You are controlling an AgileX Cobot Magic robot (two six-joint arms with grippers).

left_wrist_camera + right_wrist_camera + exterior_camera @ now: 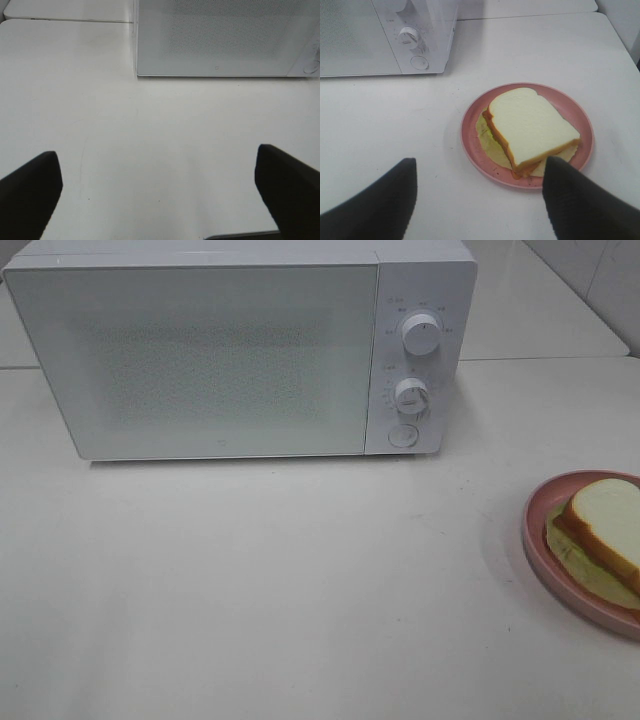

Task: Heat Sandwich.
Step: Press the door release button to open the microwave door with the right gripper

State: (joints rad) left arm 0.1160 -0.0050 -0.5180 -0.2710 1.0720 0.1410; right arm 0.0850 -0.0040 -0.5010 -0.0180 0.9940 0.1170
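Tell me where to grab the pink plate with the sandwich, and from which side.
Grip the raised rim of the plate on the side toward the microwave, where bare pink shows; nearer the arm, the sandwich and its filling crowd the edge. Come in low with the open right gripper, probably pinching the lip.

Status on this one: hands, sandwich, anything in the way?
Left hand open, empty. Right hand open, empty, by the pink plate. Sandwich on plate, ungripped. Microwave door shut.
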